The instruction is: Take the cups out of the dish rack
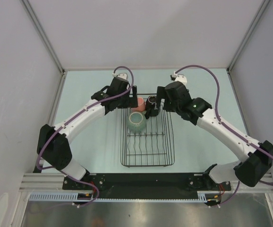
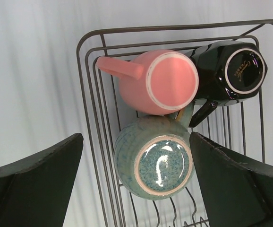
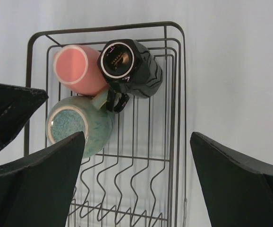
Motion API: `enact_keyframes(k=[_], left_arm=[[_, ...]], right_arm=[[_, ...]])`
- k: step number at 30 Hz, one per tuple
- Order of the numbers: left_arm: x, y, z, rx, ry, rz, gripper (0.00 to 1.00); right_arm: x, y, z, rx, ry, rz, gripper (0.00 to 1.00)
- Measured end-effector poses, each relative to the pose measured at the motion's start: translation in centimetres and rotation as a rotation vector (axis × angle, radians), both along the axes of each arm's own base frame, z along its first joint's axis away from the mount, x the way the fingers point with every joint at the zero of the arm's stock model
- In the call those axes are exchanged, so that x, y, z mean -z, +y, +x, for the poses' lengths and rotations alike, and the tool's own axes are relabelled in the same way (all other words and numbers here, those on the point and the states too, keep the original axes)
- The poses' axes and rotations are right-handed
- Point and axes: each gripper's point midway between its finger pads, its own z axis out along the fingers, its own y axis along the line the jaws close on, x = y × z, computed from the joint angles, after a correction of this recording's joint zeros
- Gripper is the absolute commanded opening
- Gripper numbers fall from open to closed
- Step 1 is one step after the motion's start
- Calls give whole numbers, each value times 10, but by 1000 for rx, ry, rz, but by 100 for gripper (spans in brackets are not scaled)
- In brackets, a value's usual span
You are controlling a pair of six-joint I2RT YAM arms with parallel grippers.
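Observation:
The black wire dish rack (image 1: 148, 146) lies in the middle of the table. Three cups stand upside down at its far end: a pink handled mug (image 1: 139, 103), a black cup (image 1: 152, 100) and a pale-green bowl-like cup (image 1: 137, 121). No clear glass tumblers are in view. My left gripper (image 1: 132, 97) hovers open above the far left corner; in the left wrist view its fingers (image 2: 37, 184) straddle the green cup (image 2: 150, 163), with the pink mug (image 2: 160, 82) and black cup (image 2: 231, 71) beyond. My right gripper (image 1: 151, 111) hovers open over the rack (image 3: 174, 118), empty.
The right wrist view shows the pink mug (image 3: 75, 68), black cup (image 3: 132, 61) and green cup (image 3: 82, 125), with a left-gripper finger (image 3: 9, 113) at the left edge. Grey walls enclose the table on three sides. The rack's near half holds only tines (image 1: 148, 142).

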Motion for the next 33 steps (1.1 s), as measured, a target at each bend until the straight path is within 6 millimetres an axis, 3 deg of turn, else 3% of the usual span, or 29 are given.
enact_keyframes(k=[9,22,33], left_arm=[[-4,2,-4,-5,-13,-14,100],[-6,11,-12,-19,-20,-4,100],[-5,35,-50,-40,-17,-27,100]], right_arm=[[45,30,37,-34,65,-92,100],[31,24,72,11,0,-73,100],[80,47,82,-42,79,-111,100]])
